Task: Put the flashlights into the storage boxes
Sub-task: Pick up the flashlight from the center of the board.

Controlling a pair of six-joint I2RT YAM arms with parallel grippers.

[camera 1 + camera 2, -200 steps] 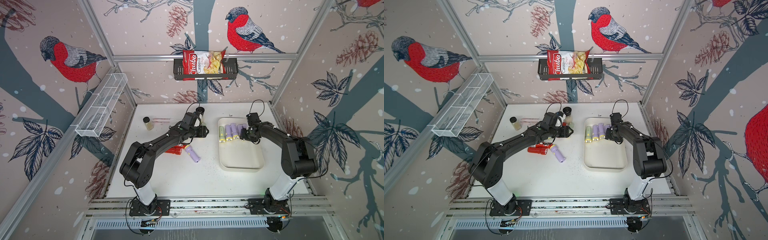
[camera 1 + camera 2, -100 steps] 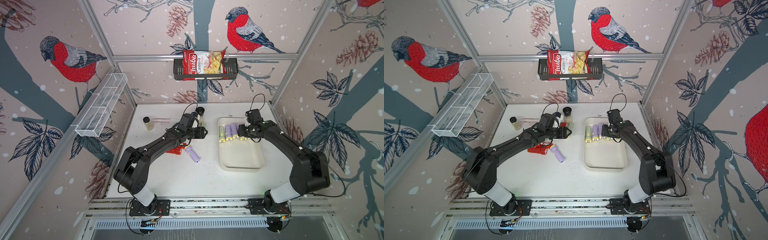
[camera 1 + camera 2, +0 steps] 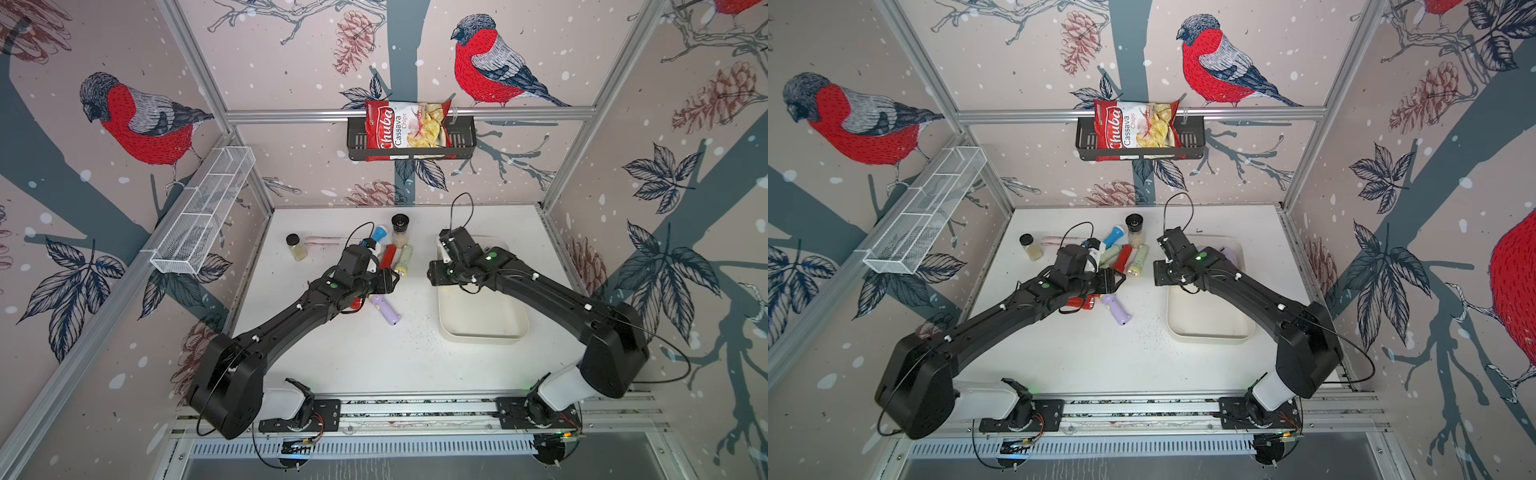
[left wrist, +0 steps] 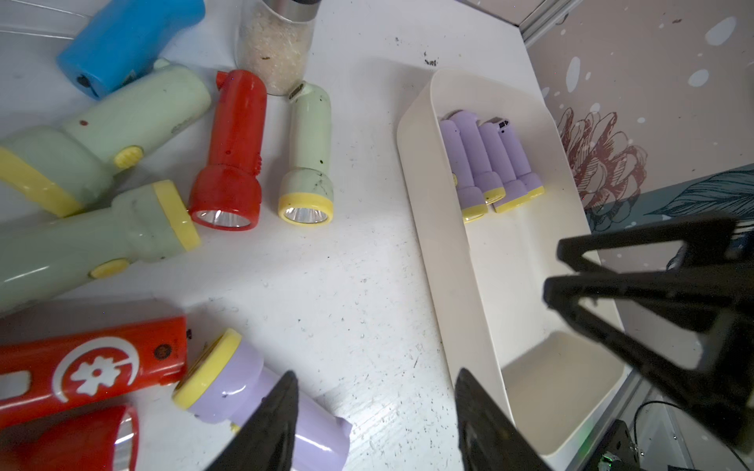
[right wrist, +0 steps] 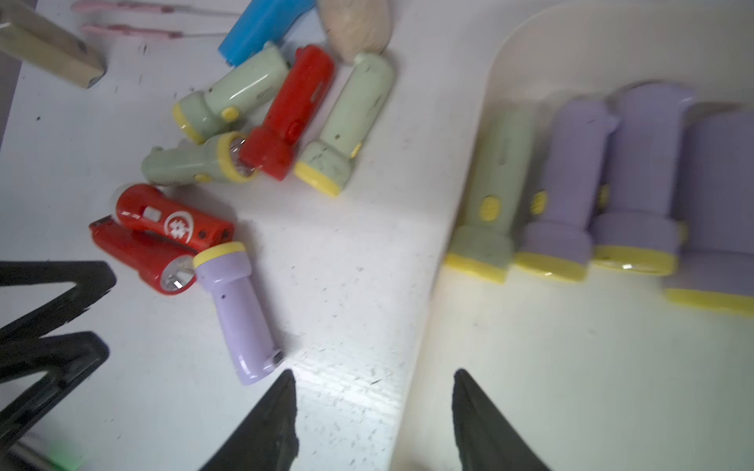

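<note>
Lying just beside the left hand (image 4: 376, 373), lilac flashlight (image 4: 236, 379)

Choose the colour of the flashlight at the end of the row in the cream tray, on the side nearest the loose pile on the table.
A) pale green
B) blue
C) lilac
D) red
A: in the right wrist view the end flashlight in the cream tray is pale green with a yellow head; its neighbours are lilac.
</note>
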